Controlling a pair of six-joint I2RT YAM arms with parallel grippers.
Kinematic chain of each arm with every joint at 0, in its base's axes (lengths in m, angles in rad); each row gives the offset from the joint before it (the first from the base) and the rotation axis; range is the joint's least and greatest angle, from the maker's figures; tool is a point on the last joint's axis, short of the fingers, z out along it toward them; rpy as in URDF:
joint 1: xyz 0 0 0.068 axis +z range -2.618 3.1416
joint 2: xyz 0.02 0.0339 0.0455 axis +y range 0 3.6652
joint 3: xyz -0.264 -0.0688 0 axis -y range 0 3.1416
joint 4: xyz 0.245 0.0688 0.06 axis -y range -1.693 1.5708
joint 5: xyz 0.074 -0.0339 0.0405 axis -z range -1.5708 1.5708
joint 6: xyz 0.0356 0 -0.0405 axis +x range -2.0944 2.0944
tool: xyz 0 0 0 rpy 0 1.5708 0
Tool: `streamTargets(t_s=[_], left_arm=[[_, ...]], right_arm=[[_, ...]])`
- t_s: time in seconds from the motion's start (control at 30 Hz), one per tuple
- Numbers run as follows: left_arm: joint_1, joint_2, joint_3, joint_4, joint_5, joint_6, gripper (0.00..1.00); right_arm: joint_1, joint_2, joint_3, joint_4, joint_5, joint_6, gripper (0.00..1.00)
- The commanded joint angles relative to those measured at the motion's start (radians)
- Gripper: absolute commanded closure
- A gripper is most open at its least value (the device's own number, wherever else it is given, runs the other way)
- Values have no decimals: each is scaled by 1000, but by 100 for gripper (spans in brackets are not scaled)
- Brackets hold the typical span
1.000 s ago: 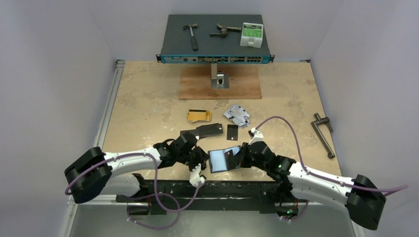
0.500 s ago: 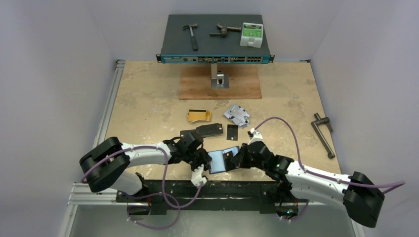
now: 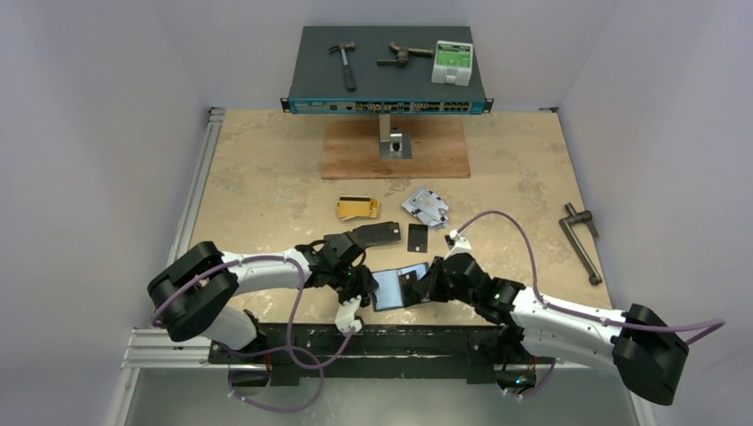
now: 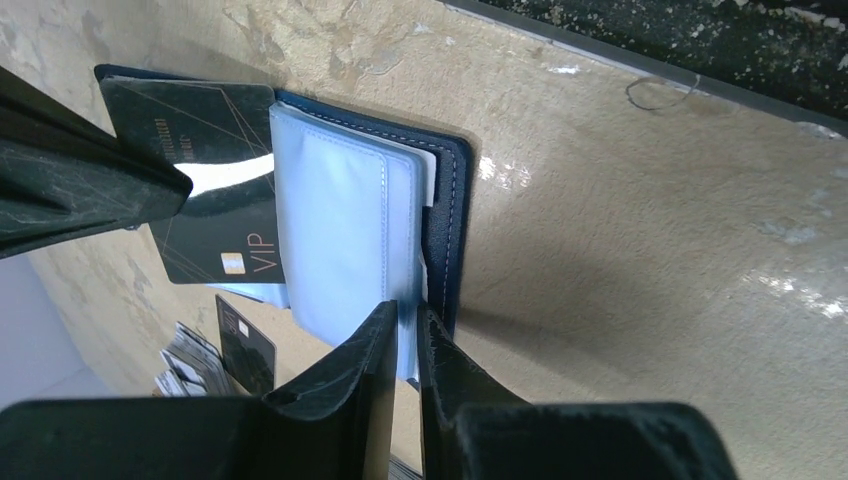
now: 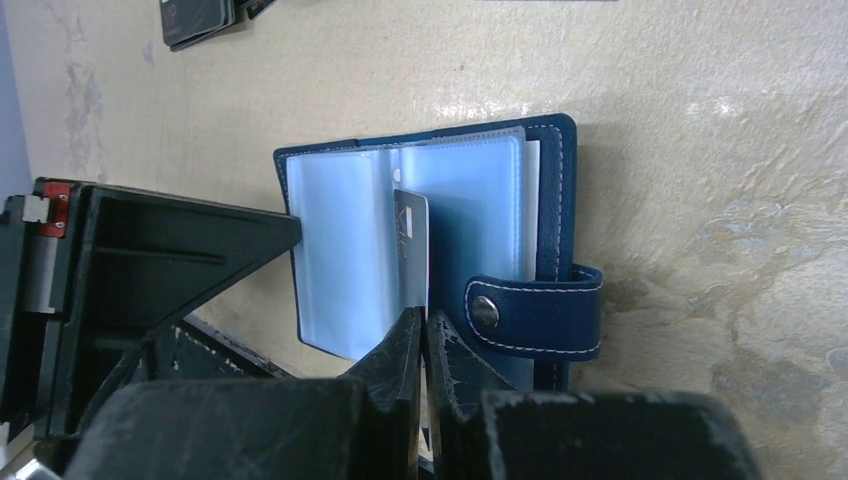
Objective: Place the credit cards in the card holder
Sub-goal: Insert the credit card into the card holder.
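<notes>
The small navy-blue folding card holder (image 5: 558, 200) is lying open on the beige stone-patterned counter (image 3: 266, 177), just in front of the arm bases, with its snap tab pointing toward the right arm. The left tool (image 4: 405, 312) is reaching in from the holder's left side with its fingers pressed almost together, pinching the card holder by the free edge of one pale clear plastic sleeve (image 4: 335, 200). The right tool (image 5: 422, 315) is coming in from the holder's opposite side, clamped tight on a black VIP card (image 4: 210, 230), which is standing on edge over the middle of the sleeves. The card is not yet sitting in a pocket. The other flat black cards (image 3: 377, 234) are lying just beyond the holder, and the gold-yellow cards (image 3: 358, 208) and the silver-grey pile (image 3: 425, 207) are lying farther beyond it. From here the likeliest trouble is the card's leading edge missing the pocket mouth and skating across the slick plastic. A push along the counter could also be dragging the light holder with it, since only that thin pinch is restraining it. The sleeve could be slipping out of the left fingers and flopping shut. The two tools are working very close together over the holder, so a small misjudged move could be knocking one into the other.
</notes>
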Motion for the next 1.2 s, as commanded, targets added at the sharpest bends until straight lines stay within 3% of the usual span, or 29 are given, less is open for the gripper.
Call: streamTargets(t_s=[0.0,0.6,0.9,1.17], left_arm=[[14,28,-27,-76,10,98,88],[8,18,-46,-96,-35,76,91],[-11,7,-46,-87,-48,26,96],[-23,1,-55,-75,-53,-6,96]], right_arm=[[-10,-18,-35,-4,43,-12,100],[-21,-232,-227,227,149,183,100],[-21,-34,-223,416,120,200,100],[-20,44,-188,367,108,177,100]])
